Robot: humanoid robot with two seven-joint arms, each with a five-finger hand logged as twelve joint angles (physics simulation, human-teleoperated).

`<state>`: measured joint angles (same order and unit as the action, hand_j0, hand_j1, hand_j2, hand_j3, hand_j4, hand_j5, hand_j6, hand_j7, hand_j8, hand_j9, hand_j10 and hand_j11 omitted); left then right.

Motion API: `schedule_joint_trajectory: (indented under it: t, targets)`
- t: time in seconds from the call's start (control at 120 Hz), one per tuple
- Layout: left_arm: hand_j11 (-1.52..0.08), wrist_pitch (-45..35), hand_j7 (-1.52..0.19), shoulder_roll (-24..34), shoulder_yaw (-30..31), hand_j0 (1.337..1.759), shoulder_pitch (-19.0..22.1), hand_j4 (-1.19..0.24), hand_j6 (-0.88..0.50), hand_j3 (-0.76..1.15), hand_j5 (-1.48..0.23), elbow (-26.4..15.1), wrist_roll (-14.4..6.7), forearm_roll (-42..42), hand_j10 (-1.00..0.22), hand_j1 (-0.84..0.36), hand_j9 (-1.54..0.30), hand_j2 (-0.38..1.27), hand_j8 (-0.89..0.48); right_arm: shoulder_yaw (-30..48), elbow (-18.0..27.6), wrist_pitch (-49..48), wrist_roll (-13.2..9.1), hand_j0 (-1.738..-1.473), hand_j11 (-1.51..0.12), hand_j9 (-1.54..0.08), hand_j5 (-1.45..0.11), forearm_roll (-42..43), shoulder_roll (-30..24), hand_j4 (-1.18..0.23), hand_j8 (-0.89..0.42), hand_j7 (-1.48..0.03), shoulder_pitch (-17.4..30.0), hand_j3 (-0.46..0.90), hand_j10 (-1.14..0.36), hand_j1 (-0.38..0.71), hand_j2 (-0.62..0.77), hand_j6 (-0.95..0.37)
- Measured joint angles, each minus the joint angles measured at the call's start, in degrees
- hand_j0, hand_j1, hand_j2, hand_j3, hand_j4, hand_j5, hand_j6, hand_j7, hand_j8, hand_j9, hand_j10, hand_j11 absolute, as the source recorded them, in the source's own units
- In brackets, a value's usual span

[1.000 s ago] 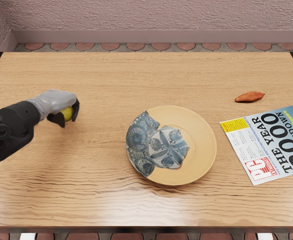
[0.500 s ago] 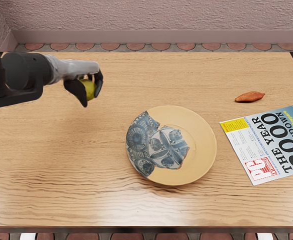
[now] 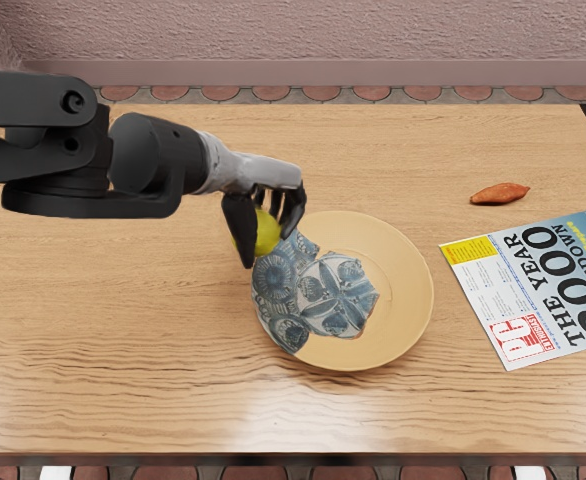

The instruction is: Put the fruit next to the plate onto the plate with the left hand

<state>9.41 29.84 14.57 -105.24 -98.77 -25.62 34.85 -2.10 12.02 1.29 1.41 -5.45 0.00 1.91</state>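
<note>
At the plate's far-left edge, the left hand [image 3: 265,205] has its dark fingers clamped around the yellow fruit [image 3: 266,233], holding it just over the rim of the plate [image 3: 409,268]. Letting go here looks risky: the round fruit could hit the sloped rim and roll back onto the table [image 3: 123,330]. Well to the right lie an orange sweet potato and a magazine [image 3: 543,285], clear of the hand's path.

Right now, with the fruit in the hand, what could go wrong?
1. The left hand holds the yellow fruit over the plate at its left edge, not its middle; released here, it could strike the rim and roll onto the table.
2. The plate looks shallow, so a round fruit might roll off it.
</note>
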Motion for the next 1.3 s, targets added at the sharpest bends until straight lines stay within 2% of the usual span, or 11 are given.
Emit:
schedule_joint_trajectory:
  t: [0.058,0.083,0.2,0.308,0.367,0.608,0.825,0.95,1.108,1.2,1.3]
  targets:
    - [-1.18,0.0,-1.22,-1.9,-0.2,1.643,-0.2,-0.81,-0.49,0.0,-1.28,0.0,0.0,-0.5,-0.5,-0.23,-1.19,0.35,-0.33,0.0,0.0,0.0,0.0,-1.658,-0.04,-0.04,-0.04,0.0,0.0,-0.03,-0.03,-0.04,0.0,0.0,-0.03,-0.31,-0.01,-0.03]
    - [-1.18,0.0,-1.22,-2.5,-0.3,1.643,-0.2,-0.81,-0.49,0.0,-1.28,0.1,0.0,-0.6,-0.5,-0.19,-1.19,0.23,-0.33,0.0,0.0,0.0,0.0,-1.658,-0.04,-0.04,-0.04,0.0,0.0,-0.03,-0.03,-0.04,0.0,0.0,-0.03,-0.31,-0.01,-0.03]
    - [-1.17,-0.2,-1.2,-4.5,-0.7,1.648,-0.1,-0.82,-0.54,0.0,-1.25,0.2,-0.1,-0.9,-0.54,-0.26,-1.17,0.52,-0.39,0.0,0.0,0.0,0.0,-1.658,-0.04,-0.04,-0.04,0.0,0.0,-0.03,-0.03,-0.04,0.0,0.0,-0.03,-0.31,-0.01,-0.03]
    - [-1.16,-0.8,-1.17,-6.7,-0.8,1.65,0.6,-0.83,-0.61,0.0,-1.21,1.0,0.0,-1.2,-0.59,-0.28,-1.16,0.66,-0.43,0.0,0.0,0.0,0.0,-1.658,-0.04,-0.04,-0.04,0.0,0.0,-0.03,-0.03,-0.04,0.0,0.0,-0.03,-0.31,-0.01,-0.03]
    - [-1.1,-1.4,-1.1,-7.3,-0.9,1.652,1.1,-0.79,-0.62,0.0,-1.14,1.5,0.0,-1.3,-0.6,-0.29,-1.09,0.66,-0.45,0.0,0.0,0.0,0.0,-1.658,-0.04,-0.04,-0.04,0.0,0.0,-0.03,-0.03,-0.04,0.0,0.0,-0.03,-0.31,-0.01,-0.03]
    - [-0.73,-2.5,-0.74,-8.7,-0.6,1.656,2.0,-0.55,-0.5,0.0,-0.75,3.1,0.0,-1.4,-0.48,-0.21,-0.73,0.28,-0.42,0.0,0.0,0.0,0.0,-1.658,-0.04,-0.04,-0.04,0.0,0.0,-0.03,-0.03,-0.04,0.0,0.0,-0.03,-0.31,-0.01,-0.03]
    - [-0.52,-2.5,-0.52,-8.3,-0.7,1.657,3.2,-0.39,-0.38,0.0,-0.53,3.5,0.0,-3.3,-0.37,-0.09,-0.52,0.14,-0.35,0.0,0.0,0.0,0.0,-1.658,-0.04,-0.04,-0.04,0.0,0.0,-0.03,-0.03,-0.04,0.0,0.0,-0.03,-0.31,-0.01,-0.03]
    - [-0.43,-1.9,-0.43,-3.3,-3.3,1.658,4.9,-0.33,-0.32,0.0,-0.43,3.8,0.1,-7.3,-0.32,-0.03,-0.43,0.1,-0.31,0.0,0.0,0.0,0.0,-1.658,-0.04,-0.04,-0.04,0.0,0.0,-0.03,-0.03,-0.04,0.0,0.0,-0.03,-0.31,-0.01,-0.03]
    - [-0.37,9.9,-0.37,4.9,-12.5,1.658,11.3,-0.29,-0.28,0.0,-0.37,6.6,0.2,-17.3,-0.28,0.02,-0.37,0.07,-0.27,0.0,0.0,0.0,0.0,-1.658,-0.04,-0.04,-0.04,0.0,0.0,-0.03,-0.03,-0.04,0.0,0.0,-0.03,-0.31,-0.01,-0.03]
    - [-0.35,18.7,-0.35,6.6,-17.7,1.658,15.5,-0.27,-0.27,0.0,-0.35,9.9,0.2,-22.4,-0.27,0.03,-0.35,0.06,-0.27,0.0,0.0,0.0,0.0,-1.658,-0.04,-0.04,-0.04,0.0,0.0,-0.03,-0.03,-0.04,0.0,0.0,-0.03,-0.31,-0.01,-0.03]
    - [-0.34,23.0,-0.34,6.8,-23.0,1.658,20.2,-0.26,-0.26,0.0,-0.34,12.6,0.2,-25.1,-0.26,0.04,-0.34,0.06,-0.26,0.0,0.0,0.0,0.0,-1.658,-0.04,-0.04,-0.04,0.0,0.0,-0.03,-0.03,-0.04,0.0,0.0,-0.03,-0.31,-0.01,-0.03]
